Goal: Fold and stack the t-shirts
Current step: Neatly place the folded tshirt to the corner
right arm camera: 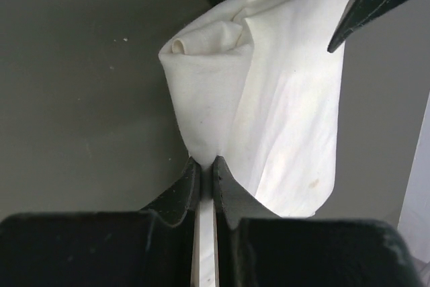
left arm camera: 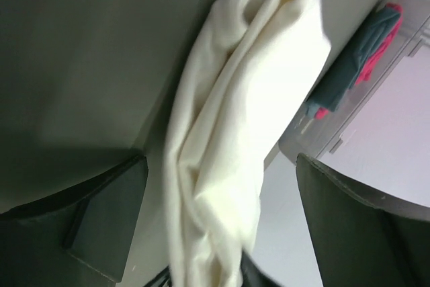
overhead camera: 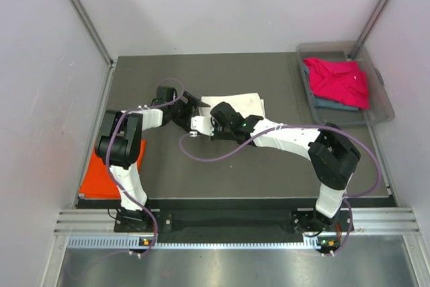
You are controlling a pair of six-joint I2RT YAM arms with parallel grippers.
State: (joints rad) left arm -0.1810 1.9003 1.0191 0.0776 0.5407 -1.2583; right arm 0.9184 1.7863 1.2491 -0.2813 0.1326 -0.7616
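At the centre of the dark table (overhead camera: pixel 269 176), the right gripper (right arm camera: pixel 207 165) pinches the edge of the folded cream-white cloth t-shirt (right arm camera: pixel 269 99). The left gripper (left arm camera: pixel 220 162) straddles it, jaws wide apart, gripping nothing.

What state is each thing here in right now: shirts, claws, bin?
cream-white t-shirt: folded, one edge pinched
right gripper: shut on the cream-white t-shirt
left gripper: wide open, holding nothing
magenta-pink t-shirt: crumpled, topmost in the bin
grey-blue t-shirt: beneath the magenta-pink t-shirt
orange t-shirt: flat at the table's left edge

Table (overhead camera: pixel 269 166) bears cream t-shirt (overhead camera: pixel 236 102), orange t-shirt (overhead camera: pixel 94 183) (left edge), bin (overhead camera: pixel 385 99).
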